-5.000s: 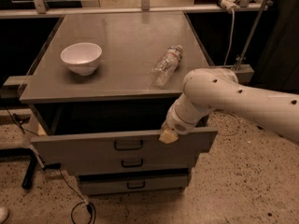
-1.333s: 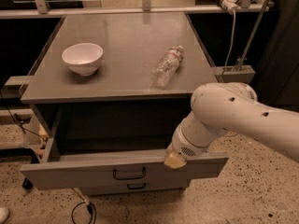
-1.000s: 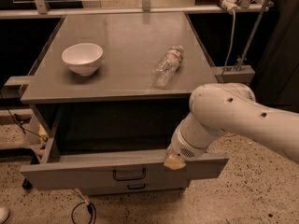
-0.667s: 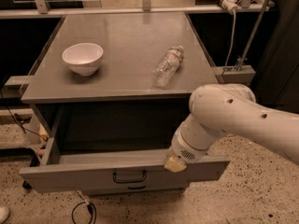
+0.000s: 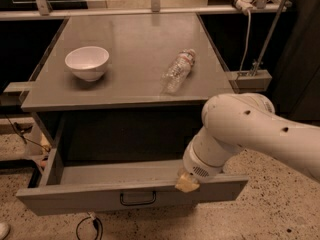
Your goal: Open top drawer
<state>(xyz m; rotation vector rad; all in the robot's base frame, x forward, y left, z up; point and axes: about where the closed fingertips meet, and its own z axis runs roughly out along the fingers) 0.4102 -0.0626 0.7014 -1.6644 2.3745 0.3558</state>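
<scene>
The top drawer (image 5: 100, 196) is a wide grey metal drawer under the grey table top. It stands pulled far out toward me, with its deep grey box open to view. A small black loop handle (image 5: 137, 199) sits at the centre of its front. My gripper (image 5: 186, 183) is at the end of the white arm (image 5: 245, 134). It rests on the upper edge of the drawer front, to the right of the handle. Only a tan tip of it shows below the white wrist. The two lower drawers are hidden behind the open drawer front.
A white bowl (image 5: 87, 62) sits on the table top (image 5: 130, 44) at the left. A clear plastic bottle (image 5: 178, 70) lies on its side at the right. A black cable (image 5: 89, 227) lies on the speckled floor below the drawer. A metal rail (image 5: 150, 11) runs behind the table.
The drawer has come much further out toward me than five seconds ago, and a little further in the last second. My arm has moved toward me with it.
</scene>
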